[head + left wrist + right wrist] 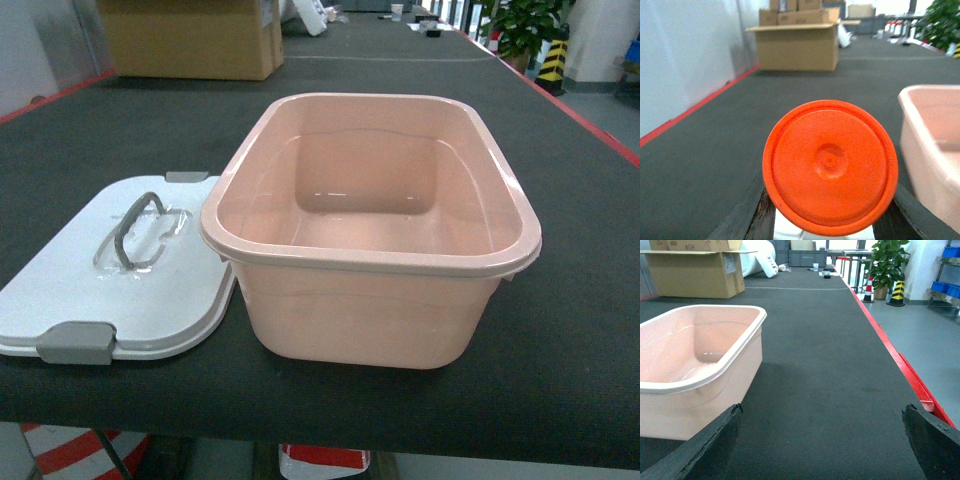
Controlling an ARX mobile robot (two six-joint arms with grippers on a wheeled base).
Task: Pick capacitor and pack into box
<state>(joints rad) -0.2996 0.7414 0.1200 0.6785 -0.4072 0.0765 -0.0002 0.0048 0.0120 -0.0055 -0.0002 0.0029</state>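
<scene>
Because the orange round-capped capacitor (830,167) is pinched between the left gripper (825,220) jaws just outside the pale pink rectangular plastic box (370,235), whose wall is seen at three o'clock in the left wrist view, the whitish rim could be clipped on the way over. The white lid (115,270) lies at nine o'clock of the box. The right gripper (822,450) is spread wide, empty.

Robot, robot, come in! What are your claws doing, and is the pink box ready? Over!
Left gripper shut on orange-capped item. Right gripper open, empty. Box open, nothing inside, lid beside it. Nothing blocking.
</scene>
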